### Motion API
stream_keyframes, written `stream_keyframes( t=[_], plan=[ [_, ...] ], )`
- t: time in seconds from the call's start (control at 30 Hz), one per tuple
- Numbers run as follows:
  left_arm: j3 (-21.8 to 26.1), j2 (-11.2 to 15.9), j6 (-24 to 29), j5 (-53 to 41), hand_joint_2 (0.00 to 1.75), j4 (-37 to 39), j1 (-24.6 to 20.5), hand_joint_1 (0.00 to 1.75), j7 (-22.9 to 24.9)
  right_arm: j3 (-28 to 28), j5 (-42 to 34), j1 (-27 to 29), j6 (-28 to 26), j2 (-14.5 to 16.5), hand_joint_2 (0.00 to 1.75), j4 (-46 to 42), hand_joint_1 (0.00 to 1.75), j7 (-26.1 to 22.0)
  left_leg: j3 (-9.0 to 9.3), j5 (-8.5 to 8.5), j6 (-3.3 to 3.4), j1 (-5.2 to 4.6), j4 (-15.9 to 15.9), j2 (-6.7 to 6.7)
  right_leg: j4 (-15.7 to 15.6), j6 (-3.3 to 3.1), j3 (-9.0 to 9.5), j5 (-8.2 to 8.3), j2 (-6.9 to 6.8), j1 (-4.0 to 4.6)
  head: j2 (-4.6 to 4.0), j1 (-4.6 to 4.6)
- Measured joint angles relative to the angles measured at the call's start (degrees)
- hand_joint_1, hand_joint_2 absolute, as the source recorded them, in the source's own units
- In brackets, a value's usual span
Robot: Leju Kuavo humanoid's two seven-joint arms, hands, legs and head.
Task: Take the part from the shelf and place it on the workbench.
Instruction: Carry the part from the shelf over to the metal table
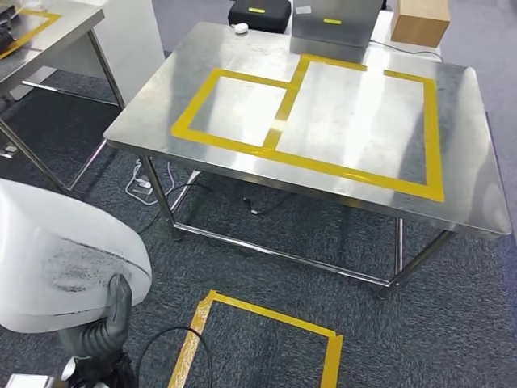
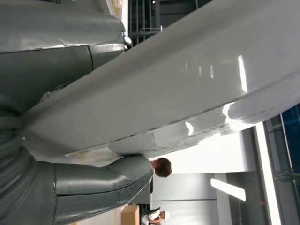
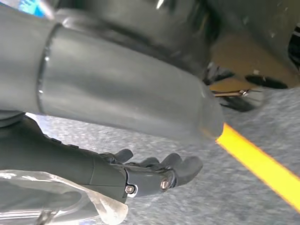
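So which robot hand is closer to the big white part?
Left. The left hand grips the white part from beneath, touching it. The right hand hangs low over the grey carpet, holding nothing.

The part (image 1: 60, 259) was white with a dark grey speckled patch on its near side. The left hand (image 1: 107, 327) under it was dark grey. The workbench (image 1: 476, 162) was shiny silver steel with yellow tape rectangles (image 1: 304, 121). The carpet (image 1: 426, 323) was grey-blue with a yellow tape square (image 1: 262, 335). A box (image 1: 419, 20) at the far right was brown.
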Motion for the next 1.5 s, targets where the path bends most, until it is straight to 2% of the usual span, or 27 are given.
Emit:
stream_keyframes(
  t=[0.07, 0.1, 0.13, 0.17, 0.2, 0.27, 0.3, 0.33, 0.37, 0.47, 0.5, 0.57, 0.63, 0.67, 0.7, 0.77, 0.83, 0.93, 1.0, 1.1, 1.13, 1.17, 1.2, 1.27, 1.33, 1.4, 1.5],
  plan=[
    [0.0, 0.0, 0.0, 0.0, 1.75, 0.0, 0.0, 1.75, 0.0, 0.0, 0.0, 0.0, 0.3, 0.0, 0.00, 0.0, 0.00, 0.0, 0.71, -0.88, 0.58, -0.23, -0.1, -0.04, 7.3, -0.12, -5.54, -2.41, 0.01, 0.23, 0.00, 0.15],
    [0.0, 0.0, 0.0, 0.0, 1.75, 0.0, 0.0, 1.75, 0.0, 0.0, 0.0, 0.1, 0.4, 0.0, 0.00, 0.0, 0.00, 0.0, 1.22, -1.41, 0.76, -0.38, -0.1, -0.15, 9.4, -0.25, -7.89, -3.92, 0.01, 0.36, 0.00, 0.20],
    [0.0, 0.0, 0.0, 0.0, 1.75, 0.0, 0.0, 1.75, 0.0, 0.0, 0.0, 0.2, 0.4, 0.0, 0.00, 0.0, 0.00, 0.0, 1.86, -1.95, 0.87, -0.53, -0.1, -0.30, 9.9, -0.44, -9.43, -4.74, 0.02, 0.52, 0.00, 0.22],
    [0.0, 0.0, 0.0, 0.0, 1.75, 0.0, 0.0, 1.75, 0.0, 0.0, 0.0, 0.3, 0.4, 0.0, 0.00, 0.0, 0.00, 0.1, 2.67, -2.55, 0.92, -0.66, -0.1, -0.44, 8.6, -0.80, -10.12, -4.19, 0.03, 0.78, 0.00, 0.22],
    [0.0, 0.0, 0.0, 0.0, 1.75, 0.0, 0.0, 1.75, 0.0, 0.0, 0.0, 0.4, 0.4, 0.0, 0.00, 0.0, 0.00, 0.1, 3.51, -3.16, 0.93, -0.77, -0.2, -0.54, 5.6, -1.30, -10.02, -2.19, 0.02, 1.15, 0.00, 0.25],
    [0.0, 0.0, -0.1, 0.0, 1.75, 0.0, 0.0, 1.75, 0.0, 0.0, 0.0, 0.6, 0.5, -0.1, 0.00, 0.0, 0.00, 0.0, 4.89, -4.33, 0.79, -0.87, -0.4, -0.65, -1.2, -2.52, -8.95, 3.52, 0.23, 2.10, 0.00, 0.26],
    [-0.1, 0.0, -0.1, 0.0, 1.75, 0.0, -0.1, 1.75, 0.0, 0.0, 0.0, 0.7, 0.6, -0.2, 0.00, 0.1, 0.00, 0.0, 5.36, -4.83, 0.57, -0.89, -0.6, -0.72, -3.2, -2.94, -8.41, 5.06, 0.45, 2.46, 0.00, 0.36],
    [-0.1, 0.0, -0.1, 0.0, 1.75, 0.1, -0.1, 1.75, 0.0, 0.0, 0.0, 0.7, 0.6, -0.3, 0.00, 0.1, 0.00, -0.1, 5.93, -5.04, 0.31, -0.92, -0.7, -0.81, -4.5, -3.28, -7.98, 5.86, 0.68, 2.68, 0.00, 0.42],
    [-0.1, 0.0, -0.1, 0.0, 1.75, 0.1, -0.1, 1.75, 0.1, 0.0, 0.0, 0.8, 0.6, -0.4, 0.00, 0.1, 0.00, -0.2, 6.45, -4.93, 0.00, -0.98, -0.7, -0.89, -4.9, -3.51, -7.60, 5.50, 0.85, 2.71, 0.00, 0.49],
    [-0.1, 0.0, -0.1, -0.1, 1.75, 0.1, -0.2, 1.75, 0.0, 0.0, 0.1, 0.8, 0.7, -0.3, 0.00, 0.1, 0.00, -0.3, 6.92, -4.38, -0.75, -1.21, 1.3, -0.76, -7.0, -4.08, -4.41, 6.24, 0.70, 2.19, 0.00, 0.39],
    [-0.1, 0.0, -0.1, -0.1, 1.75, 0.1, -0.3, 1.75, 0.0, 0.0, 0.1, 0.8, 0.7, -0.3, 0.00, 0.1, 0.00, -0.3, 5.94, -4.82, -1.06, -1.16, 3.4, -0.66, -7.4, -4.14, -3.26, 6.20, 0.64, 1.96, -0.01, 0.26],
    [-0.1, 0.1, -0.1, -0.1, 1.75, 0.1, -0.4, 1.75, 0.0, 0.0, 0.1, 0.7, 0.8, -0.3, 0.00, 0.1, 0.00, -0.3, 2.13, -7.36, -1.81, -0.78, 9.2, -0.52, -7.9, -4.24, -2.01, 5.49, 0.58, 1.69, -0.01, -0.02],
    [-0.1, 0.1, -0.1, 0.0, 1.75, 0.1, -0.3, 1.75, 0.0, 0.0, 0.1, 0.7, 0.8, -0.3, 0.00, 0.1, 0.00, -0.3, -1.28, -10.12, -2.49, -0.29, 12.4, -0.47, -7.9, -4.05, -0.94, 4.44, 0.61, 1.49, 0.00, 0.01],
    [-0.1, 0.2, -0.1, 0.0, 1.75, 0.1, -0.3, 1.75, 0.0, 0.0, 0.1, 0.8, 0.8, -0.3, 0.00, 0.1, 0.00, -0.3, -1.98, -10.09, -2.78, -0.03, 11.7, -0.43, -7.9, -3.89, -0.24, 3.86, 0.63, 1.39, 0.00, 0.01],
    [-0.1, 0.2, -0.1, 0.0, 1.75, 0.1, -0.2, 1.75, 0.0, 0.0, 0.1, 0.9, 0.8, -0.3, 0.00, 0.1, 0.00, -0.3, -1.97, -8.64, -3.03, 0.23, 9.6, -0.37, -7.9, -3.68, 0.53, 3.24, 0.65, 1.29, 0.00, 0.02],
    [-0.1, 0.2, -0.1, 0.0, 1.75, 0.2, -0.2, 1.75, 0.0, 0.0, 0.0, 1.1, 0.8, -0.3, 0.00, 0.1, 0.00, -0.3, -1.38, -3.12, -3.33, 0.61, 3.5, -0.13, -7.8, -3.00, 1.73, 1.90, 0.66, 1.16, 0.00, 0.04],
    [-0.1, 0.3, -0.1, 0.0, 1.75, 0.2, -0.1, 1.75, 0.0, 0.0, 0.0, 1.0, 1.0, -0.3, 0.00, 0.2, 0.00, -0.3, -1.20, -0.07, -2.72, 0.37, 0.5, 0.30, -7.7, -2.03, 2.20, 0.81, 0.65, 1.08, -0.01, 0.12],
    [-0.1, 0.3, -0.2, 0.1, 1.75, 0.2, -0.1, 1.75, 0.0, 0.0, -0.1, 0.8, 1.5, -0.3, 0.00, 0.2, 0.00, -0.6, -0.41, -0.06, -0.99, -0.09, 0.1, 0.35, -6.6, -0.81, 2.53, 0.69, 0.49, 0.80, -0.01, 0.24],
    [-0.1, 0.2, -0.2, 0.1, 1.75, 0.2, -0.2, 1.75, -0.1, 0.0, -0.1, 0.5, 1.6, -0.3, 0.00, 0.2, 0.00, -0.7, 0.64, -0.47, -0.18, -0.01, -0.4, 0.31, -2.3, -0.47, 0.21, 0.50, 0.40, 0.72, 0.00, 0.45],
    [-0.1, 0.1, -0.2, 0.0, 1.75, 0.2, -0.3, 1.75, -0.1, 0.0, 0.0, 0.2, 1.6, -0.3, 0.00, 0.1, 0.00, -0.8, 1.92, -1.60, 0.54, -0.23, -0.7, 0.30, 7.4, -0.23, -7.17, -3.17, 0.31, 0.77, 0.00, 0.80],
    [-0.1, 0.1, -0.2, 0.0, 1.75, 0.2, -0.3, 1.75, -0.1, 0.0, 0.0, 0.3, 1.7, -0.3, 0.00, 0.2, 0.00, -0.8, 2.41, -2.06, 0.64, -0.36, -0.7, 0.22, 9.0, -0.29, -9.06, -3.90, 0.30, 0.81, 0.00, 0.84],
    [-0.1, 0.1, -0.2, 0.0, 1.75, 0.2, -0.3, 1.75, -0.1, 0.0, -0.1, 0.3, 1.8, -0.3, 0.00, 0.2, 0.00, -0.8, 3.06, -2.57, 0.70, -0.48, -0.7, 0.10, 8.8, -0.47, -10.11, -3.45, 0.31, 0.91, 0.00, 0.89],
    [-0.1, 0.1, -0.3, 0.0, 1.75, 0.2, -0.3, 1.75, -0.1, 0.0, -0.2, 0.4, 2.2, -0.3, 0.00, 0.2, 0.00, -0.8, 3.82, -3.14, 0.71, -0.58, -0.7, 0.00, 6.7, -0.77, -10.17, -1.68, 0.31, 1.07, 0.00, 0.90],
    [-0.1, 0.1, -0.4, 0.1, 1.75, 0.2, -0.4, 1.75, -0.1, 0.0, -0.8, 0.5, 3.2, -0.4, 0.00, 0.2, 0.00, -1.1, 5.41, -4.26, 0.62, -0.67, -0.8, -0.08, -0.1, -1.64, -8.79, 3.68, 0.27, 1.63, 0.00, 0.89],
    [-0.1, 0.1, -0.6, 0.2, 1.75, 0.3, -0.4, 1.75, -0.1, -0.1, -1.5, 0.6, 4.1, -0.4, 0.00, 0.2, 0.00, -1.4, 6.19, -5.05, 0.22, -0.60, -1.1, -0.08, -4.2, -2.53, -7.83, 6.24, 0.24, 2.26, 0.00, 0.78],
    [-0.1, 0.1, -0.8, 0.0, 1.75, 0.3, -0.4, 1.75, -0.2, -0.3, -2.4, 0.6, 4.6, -0.5, 0.00, 0.2, 0.00, -1.7, 6.74, -5.19, -0.37, -0.60, -1.1, -0.08, -5.1, -3.13, -7.27, 6.38, 0.31, 2.48, 0.00, 0.69],
    [-0.1, 0.2, -0.5, -1.0, 1.75, 0.3, -0.5, 1.75, -0.3, -0.9, -3.7, 0.8, 4.8, -0.4, 0.00, 0.2, 0.00, -2.0, 6.58, -6.03, -1.12, -0.75, 1.4, -0.02, -6.5, -3.55, -5.02, 6.74, 0.58, 1.77, 0.00, 0.47]
  ],
)
